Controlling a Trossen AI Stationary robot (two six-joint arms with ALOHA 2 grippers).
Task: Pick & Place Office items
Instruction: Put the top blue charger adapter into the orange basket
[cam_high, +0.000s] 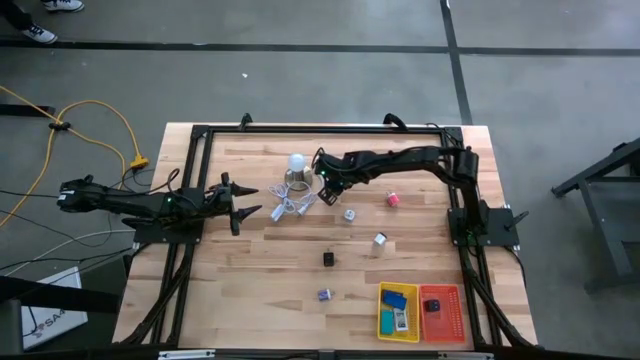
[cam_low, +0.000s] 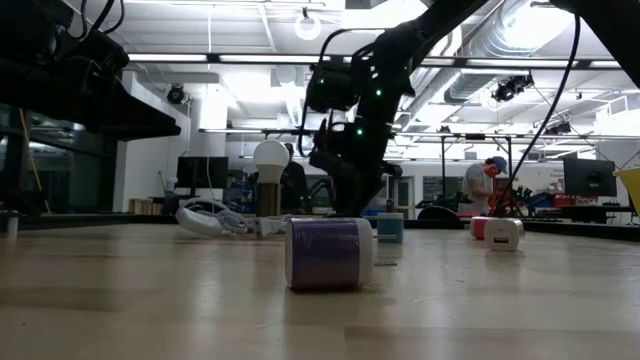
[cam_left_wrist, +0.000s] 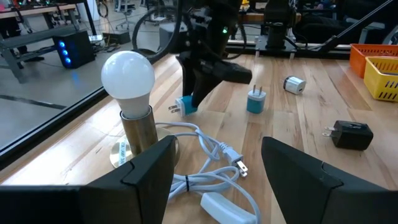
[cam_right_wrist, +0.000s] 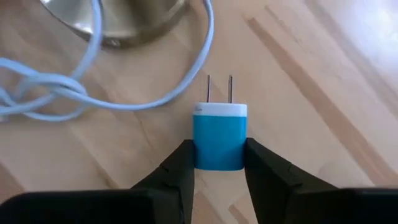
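Claw of the right arm (cam_right_wrist: 217, 163) pinches a blue plug charger (cam_right_wrist: 218, 138) beside the lamp (cam_left_wrist: 130, 106); left claw (cam_left_wrist: 242, 168), facing the lamp, stands spread.

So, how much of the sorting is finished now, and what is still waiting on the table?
Done: the yellow tray and the orange tray each hold items already. In hand: the right hand grips a blue plug adapter beside the lamp. Left: the pink cube, a white adapter, another blue adapter, a black adapter and a purple piece. The left hand waits open.
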